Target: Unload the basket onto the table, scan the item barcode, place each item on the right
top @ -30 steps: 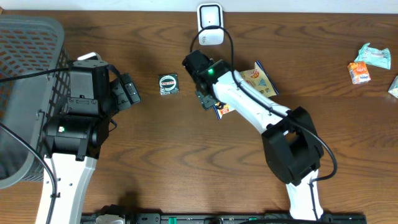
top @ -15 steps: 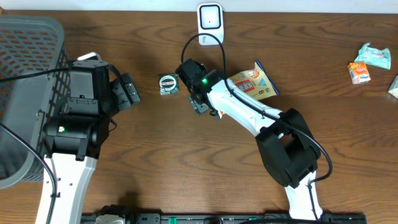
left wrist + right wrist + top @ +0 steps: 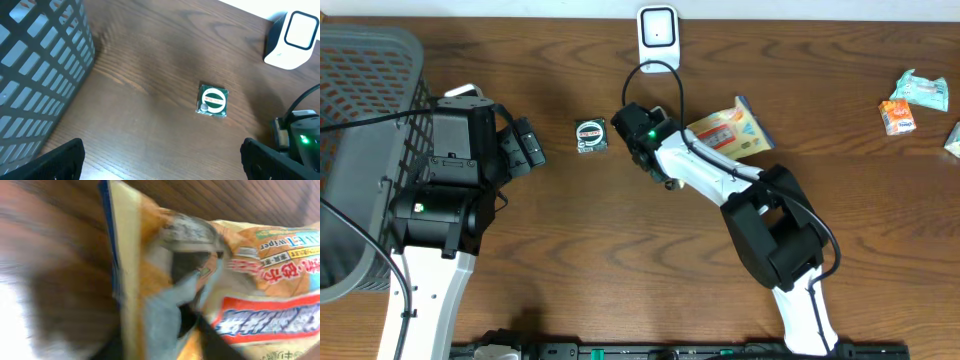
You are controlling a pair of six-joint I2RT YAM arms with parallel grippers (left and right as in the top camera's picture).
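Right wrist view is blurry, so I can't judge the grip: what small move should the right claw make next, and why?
Probably pinch down on the edge of the packet before lifting: the right claw sits at that edge, its grip is too blurred to confirm, and the scanner stands some way off.

left arm (image 3: 420, 290) | white link, black housings, black fingers (image 3: 55, 160) | right arm (image 3: 705, 175) | same (green light (image 3: 648, 127) on wrist)

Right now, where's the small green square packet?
Overhead view: the green packet lies flat on the table, left of centre, between the left arm's open fingers and the wipes packet, below-left of the white scanner.
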